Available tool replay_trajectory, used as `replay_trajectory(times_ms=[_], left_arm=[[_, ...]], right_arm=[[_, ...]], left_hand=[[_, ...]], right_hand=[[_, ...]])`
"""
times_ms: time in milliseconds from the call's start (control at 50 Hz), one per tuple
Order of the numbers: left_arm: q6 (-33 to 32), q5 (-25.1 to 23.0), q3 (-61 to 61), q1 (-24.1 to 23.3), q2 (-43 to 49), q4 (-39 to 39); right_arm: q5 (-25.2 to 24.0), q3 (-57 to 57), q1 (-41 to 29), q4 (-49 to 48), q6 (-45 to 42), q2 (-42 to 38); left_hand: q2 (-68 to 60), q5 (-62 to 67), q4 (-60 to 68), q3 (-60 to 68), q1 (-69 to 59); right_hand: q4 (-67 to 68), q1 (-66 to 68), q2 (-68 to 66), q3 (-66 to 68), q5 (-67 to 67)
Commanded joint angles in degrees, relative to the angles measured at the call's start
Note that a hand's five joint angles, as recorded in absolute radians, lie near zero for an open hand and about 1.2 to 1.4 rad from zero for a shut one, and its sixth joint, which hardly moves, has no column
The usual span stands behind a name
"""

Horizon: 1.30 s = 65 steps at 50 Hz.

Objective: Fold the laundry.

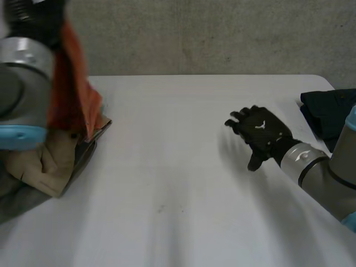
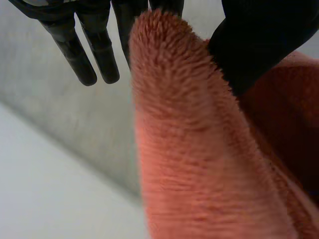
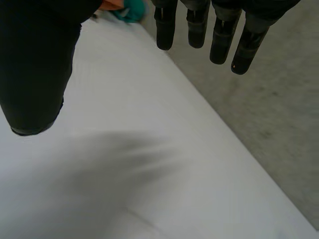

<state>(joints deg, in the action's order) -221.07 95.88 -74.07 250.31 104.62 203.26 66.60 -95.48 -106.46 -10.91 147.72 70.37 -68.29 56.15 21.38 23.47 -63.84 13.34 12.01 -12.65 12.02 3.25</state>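
Note:
An orange fleece cloth [image 1: 69, 92] hangs lifted above the table's left side, beside my left arm [image 1: 22, 83]. In the left wrist view the orange cloth [image 2: 189, 149] runs up between the thumb and fingers of my left hand [image 2: 259, 45], which pinch its top fold. My right hand [image 1: 261, 136] hovers over the right part of the white table [image 1: 178, 194]. Its fingers [image 3: 197, 25] are straight and hold nothing.
A pile of laundry lies at the table's left edge, with a beige cloth [image 1: 50, 161] on a grey one [image 1: 16, 203]. A dark garment [image 1: 328, 114] lies at the right edge. Something teal [image 3: 130, 10] lies beyond my right hand's fingertips. A grey wall stands behind the table.

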Motion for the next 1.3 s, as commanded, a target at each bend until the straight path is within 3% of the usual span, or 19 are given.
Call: replay_trajectory(times_ms=[20, 100, 200, 260, 300, 420, 500, 640, 680, 780, 880, 940, 1140, 1280, 1300], left_arm=[[15.81, -0.96, 5.86, -15.88, 7.51, -0.49], [23.75, -2.98, 5.52, -23.27, 12.53, -0.67], [28.24, -7.02, 5.26, -27.06, 18.68, -1.02], [29.73, -7.99, 3.85, -27.07, 20.44, -1.81], [30.52, -9.39, 2.28, -27.15, 20.54, -1.9], [30.97, -10.28, 0.42, -23.82, 16.68, -2.69], [30.53, -10.19, -3.7, -18.11, 9.91, -4.97], [30.26, -10.37, -10.38, -11.43, 3.31, -12.18], [30.0, -10.45, -12.05, -10.11, 3.13, -14.72], [26.23, -10.8, -14.52, -7.82, 5.67, -16.14], [17.01, -11.33, -13.64, -7.38, 11.3, -15.79], [12.43, -11.94, -11.1, -7.46, 16.04, -14.83], [9.88, -13.0, 2.69, -7.9, 29.84, -13.94], [9.87, -13.53, 7.71, -7.55, 33.62, -13.85], [9.87, -13.53, 8.59, -7.55, 34.68, -13.86]], right_arm=[[8.27, 2.92, 0.81, -0.16, 6.35, 0.65], [8.89, 3.63, 3.19, -0.16, 7.23, 0.65], [8.98, 4.6, 4.68, -0.07, 7.58, 0.56], [8.89, 4.86, 5.12, -0.07, 7.32, 0.56], [8.98, 5.21, 5.3, -0.07, 7.23, 0.38], [8.72, 5.65, 5.3, 0.54, 7.23, 0.21], [8.63, 6.35, 4.95, 1.86, 6.7, 0.38], [8.37, 8.72, 4.51, 15.99, 1.79, 2.75], [8.1, 8.64, 4.33, 22.76, -1.81, 4.86], [8.19, 5.48, 4.25, 27.26, -9.72, 5.92], [8.1, 1.61, 0.91, 23.49, -15.7, 4.78], [8.1, -0.93, -0.15, 16.12, -15.89, 2.67], [8.45, -4.46, -0.76, 2.92, -15.89, -5.32], [8.54, -3.4, -0.85, -1.56, -15.71, -8.67], [8.54, -3.23, -0.85, -2.52, -15.71, -9.19]], left_hand=[[-11.71, 13.85, 58.62, 56.53, -16.16], [-11.71, 13.85, 58.62, 56.53, -16.16], [-8.07, 10.21, 54.98, 52.89, -12.52], [24.15, -22.01, 22.76, 20.67, 19.7], [58.29, -56.15, -11.38, -13.47, 53.84], [57.57, -55.43, -10.67, -12.75, 53.12], [56.56, -54.42, -9.66, -11.75, 52.11], [55.72, -53.58, -8.81, -10.9, 51.27], [55.55, -53.41, -8.65, -10.73, 51.1], [53.53, -51.39, -6.63, -8.72, 49.08], [52.69, -50.55, -5.79, -7.87, 48.24], [52.36, -50.22, -5.45, -7.54, 47.91], [47.0, -44.86, -0.09, -2.18, 42.55], [29.67, -27.53, 17.23, 15.15, 25.22], [20.99, -18.84, 25.92, 23.83, 16.54]], right_hand=[[-3.34, -2.01, 2.65, -2.02, -3.25], [-3.34, -2.01, 2.65, -2.02, -3.25], [-3.34, -2.01, 2.65, -2.02, -3.25], [-3.34, -2.01, 2.65, -2.02, -3.25], [-3.34, -2.01, 2.65, -2.02, -3.25], [-3.34, -2.01, 2.65, -2.02, -3.25], [-3.34, -2.01, 2.65, -2.02, -3.25], [-3.34, -2.01, 2.65, -2.02, -3.25], [-3.34, -2.01, 2.65, -2.02, -3.25], [-3.34, -2.01, 2.65, -2.02, -3.25], [-3.34, -2.01, 2.65, -2.02, -3.25], [-3.34, -2.01, 2.65, -2.02, -3.25], [-3.34, -2.01, 2.65, -2.02, -3.25], [24.12, 25.45, -24.81, 25.44, 24.21], [39.15, 40.48, -39.84, 40.47, 39.24]])
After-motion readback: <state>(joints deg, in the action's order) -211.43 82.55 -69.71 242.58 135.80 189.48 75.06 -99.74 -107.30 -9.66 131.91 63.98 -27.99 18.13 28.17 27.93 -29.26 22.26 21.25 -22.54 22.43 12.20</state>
